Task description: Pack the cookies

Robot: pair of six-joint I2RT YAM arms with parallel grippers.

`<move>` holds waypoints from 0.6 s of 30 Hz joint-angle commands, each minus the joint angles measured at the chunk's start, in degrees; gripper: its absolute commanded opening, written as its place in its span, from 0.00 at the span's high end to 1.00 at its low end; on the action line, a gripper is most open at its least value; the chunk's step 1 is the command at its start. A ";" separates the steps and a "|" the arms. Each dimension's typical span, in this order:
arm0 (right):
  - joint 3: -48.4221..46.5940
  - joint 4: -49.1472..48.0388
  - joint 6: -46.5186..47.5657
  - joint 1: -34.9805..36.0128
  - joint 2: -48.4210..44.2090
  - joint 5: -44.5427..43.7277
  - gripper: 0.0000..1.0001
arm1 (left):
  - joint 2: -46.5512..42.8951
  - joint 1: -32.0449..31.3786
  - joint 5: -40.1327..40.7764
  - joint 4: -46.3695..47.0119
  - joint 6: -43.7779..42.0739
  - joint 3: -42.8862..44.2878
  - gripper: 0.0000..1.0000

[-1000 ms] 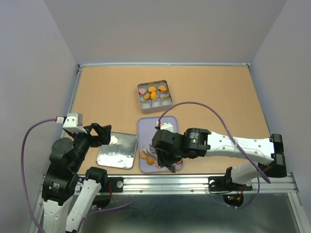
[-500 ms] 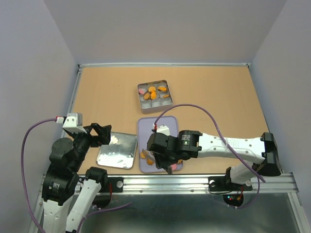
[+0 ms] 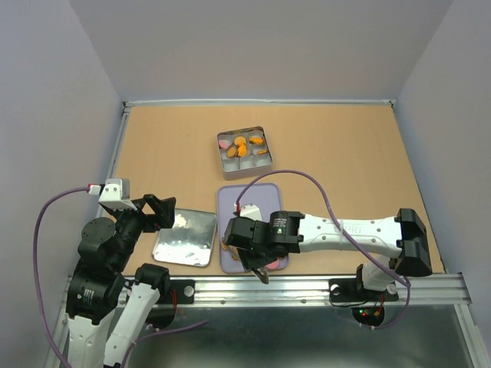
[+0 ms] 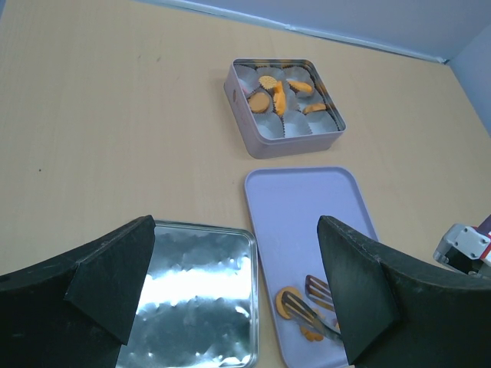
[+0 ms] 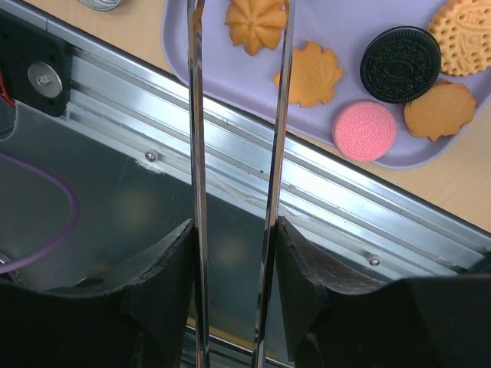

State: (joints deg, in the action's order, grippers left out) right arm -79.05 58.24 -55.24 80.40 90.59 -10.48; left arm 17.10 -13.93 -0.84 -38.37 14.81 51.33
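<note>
The cookies (image 5: 309,74) are split between two places. Some orange ones already sit in the paper cups of the square tin (image 4: 247,136) at mid-table, and a cluster lies at the near end of the lavender tray (image 4: 307,207): orange flower and leaf shapes, a pink round and a black round. We judge the packing about half done: several cups look empty, at least six pieces are left, and the lid (image 4: 192,299) lies off to the tray's left.

The right hand (image 5: 232,230) is closed on a pair of metal tongs (image 5: 196,153), whose arms stand apart. Their tips reach over the near cookies, but we cannot tell whether they pinch one.

The left hand (image 4: 235,230) hangs wide open and empty above the lid.

Nothing lies on the table (image 3: 345,153) between tray and tin. The metal rail (image 5: 345,207) runs just beside the tray's near edge.
</note>
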 commanded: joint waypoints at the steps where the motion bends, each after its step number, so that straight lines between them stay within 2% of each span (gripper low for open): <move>1: -4.10 -1.29 0.75 0.63 0.91 -0.16 0.51 | -0.49 -0.39 0.40 2.51 0.13 0.00 0.01; 18: -6.47 1.79 2.16 0.81 4.24 0.99 0.51 | -0.84 -0.39 2.51 2.51 0.22 0.00 0.01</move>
State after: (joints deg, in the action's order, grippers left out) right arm -82.06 58.72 -53.76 80.40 93.49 -9.67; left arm 16.99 -13.93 0.86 -38.39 15.11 51.33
